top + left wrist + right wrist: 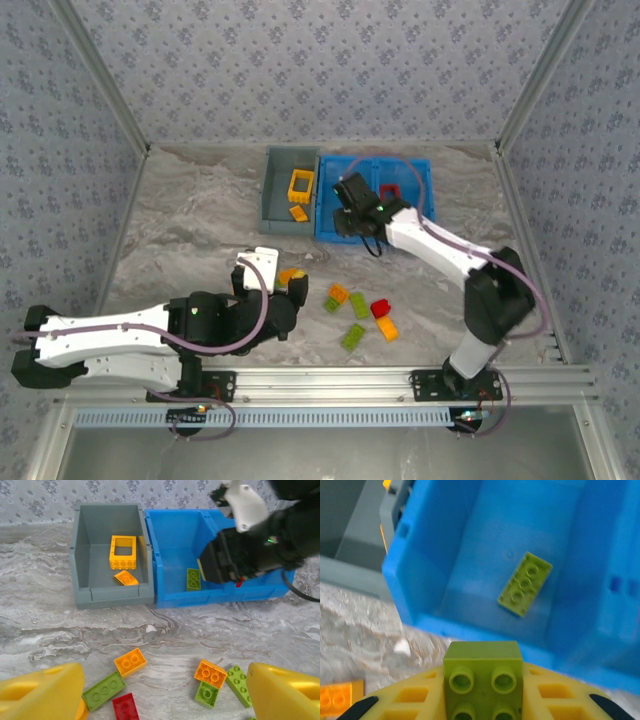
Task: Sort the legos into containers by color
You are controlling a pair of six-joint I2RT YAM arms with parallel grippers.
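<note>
My right gripper (483,700) is shut on a green lego (482,672), held just above the near wall of the blue container (415,587). One green lego (525,583) lies in that left compartment. The grey container (82,555) holds a yellow frame (123,552) and an orange brick (125,578). My left gripper (165,685) hangs open over loose legos on the table: orange (130,662), green (103,691), red (125,707), a second orange (210,673) and two more green (206,694) (240,685). A red frame (390,190) sits in the blue container's right compartment.
The two containers stand side by side at the back of the marbled table (190,220), grey container (272,195) left of blue container (425,175). My right arm (440,250) stretches from the right base to the blue container. Patterned walls enclose the table.
</note>
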